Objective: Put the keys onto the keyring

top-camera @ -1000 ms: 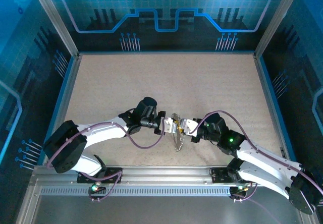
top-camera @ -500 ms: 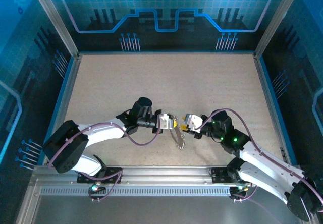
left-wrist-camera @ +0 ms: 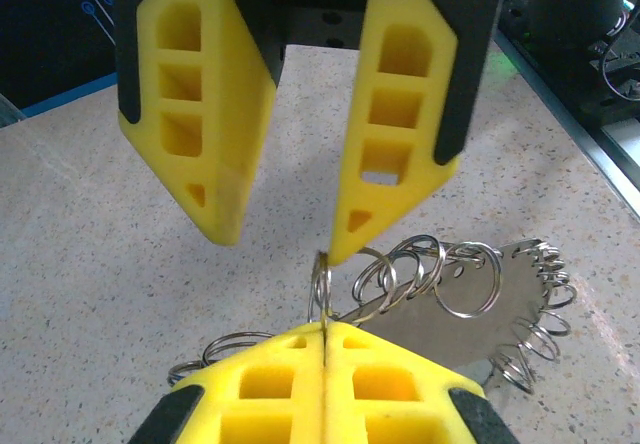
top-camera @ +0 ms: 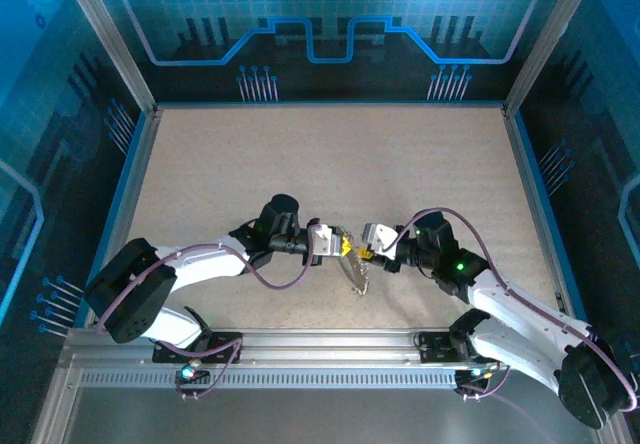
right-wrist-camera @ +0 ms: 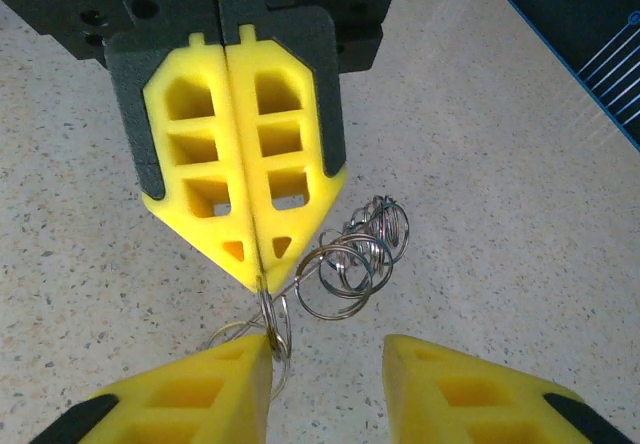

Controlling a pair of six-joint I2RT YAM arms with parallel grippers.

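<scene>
- The left gripper point(top-camera: 343, 248) is seen with its fingers pressed together. A thin wire ring point(left-wrist-camera: 321, 282) of the keyring is pinched in their seam. The ring is held upright, apparently so that an open loop is offered to the other arm.
- The keyring point(top-camera: 356, 272) lies between the two grippers and trails toward 6 o'clock from the pinch point. Whether it rests on the table point(top-camera: 300, 164) or hangs just above it cannot be told.
- In the left wrist view the bundle is spread toward 3 o'clock of the pinched ring. Many small split rings are gathered around a flat grey metal piece point(left-wrist-camera: 455, 319).
- The right gripper point(top-camera: 364, 253) is placed at 3 o'clock of the left one, with its fingers spread and nothing held between them. One fingertip point(left-wrist-camera: 345, 244) is set just beside the top of the pinched ring, but contact cannot be judged. The spread is probably kept so that the ring can be taken or worked on.
- No red-headed key can be made out, and whether the flat piece is a key blade cannot be told. The ring's lower part is hidden in the seam, and the left fingers are cut off at 6 o'clock in their own wrist view.
</scene>
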